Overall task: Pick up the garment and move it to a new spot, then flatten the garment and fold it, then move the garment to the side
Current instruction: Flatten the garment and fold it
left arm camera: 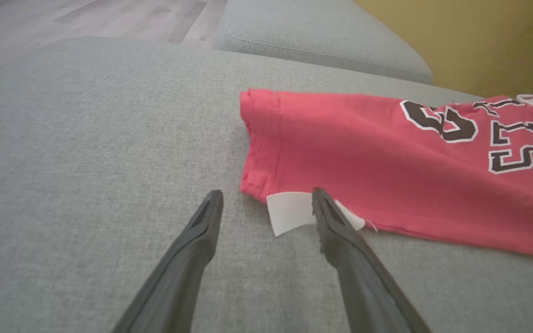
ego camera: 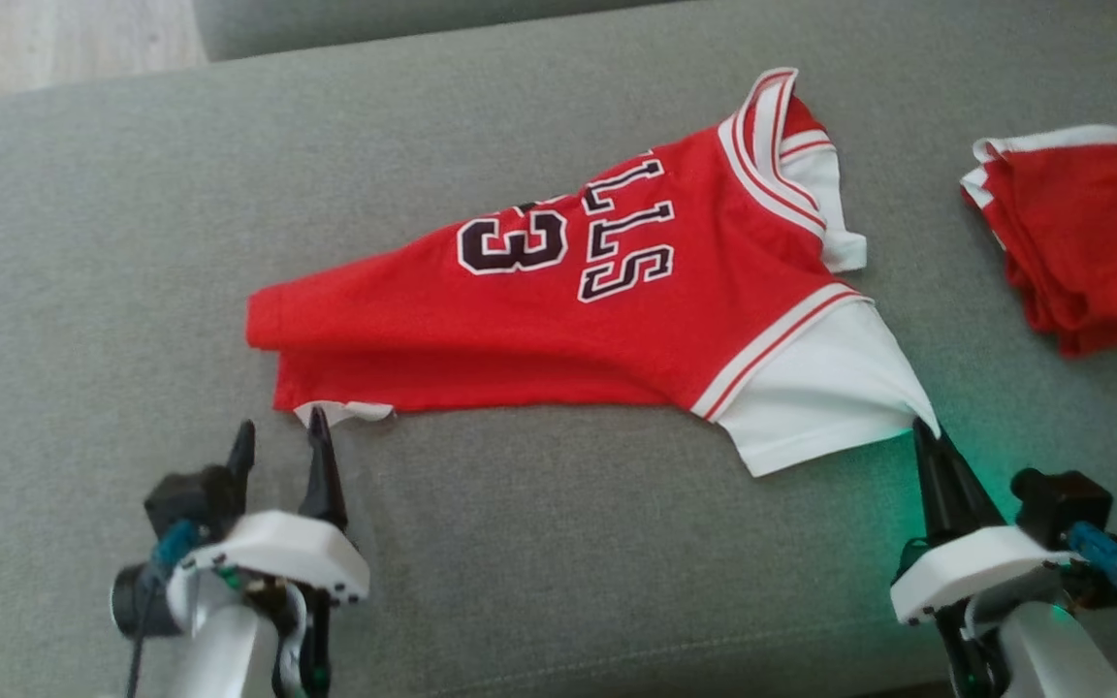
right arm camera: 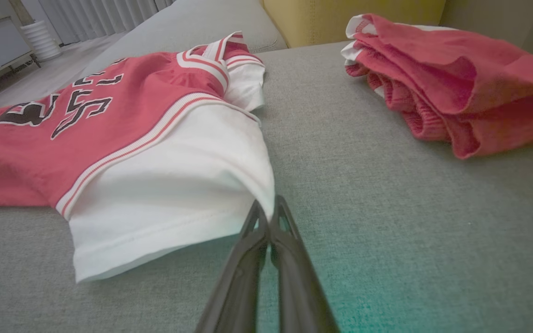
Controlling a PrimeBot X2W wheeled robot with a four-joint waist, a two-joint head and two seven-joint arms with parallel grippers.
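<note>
Grey sofa cushion (ego camera: 83, 242): work surface bearing all items. Garment (ego camera: 539, 320): red jersey with white sleeves, lying mid-cushion, creased, its hem doubled over. The step is judged to be flattening, by drawing out the near edge. Folded red pile (ego camera: 1082, 233): far right, well apart from the jersey, likely limiting rightward spread. Right gripper (ego camera: 922, 431): jaws pinched tight on the near corner of the white sleeve (ego camera: 820, 388). Left gripper (ego camera: 282, 422): jaws wide, holding nothing, just short of the hem corner; the next move calls for closing there. White label (left arm camera: 289, 212): pokes from the hem between the left fingers, easily nipped alone.
</note>
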